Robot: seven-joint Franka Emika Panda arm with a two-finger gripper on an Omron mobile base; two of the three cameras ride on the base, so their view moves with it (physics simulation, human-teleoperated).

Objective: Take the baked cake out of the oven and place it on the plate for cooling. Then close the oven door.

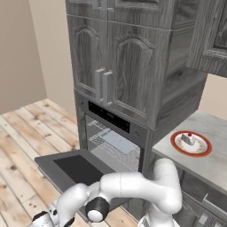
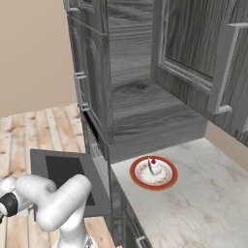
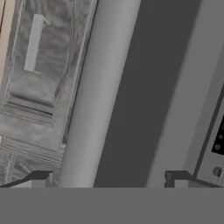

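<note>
The tool (image 3: 105, 179), its tips spread apart, sits under the open oven door (image 1: 71, 168), whose handle (image 3: 94, 100) runs lengthwise straight ahead between them.

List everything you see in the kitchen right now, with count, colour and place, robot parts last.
cake: one, white with a red cherry, on the plate
plate: one, red-orange rim, on the counter
counter: one, pale grey, right of the oven
oven: one, grey steel, below the cabinets, wire rack inside
oven door: one, dark grey, folded down open
door handle: one, silver bar, between the tool's fingers
cabinets: several, grey wood grain, above the oven
floor: light wood planks
arm: one, white, reaching low by the door
tool: one, dark fingertips, open
</note>
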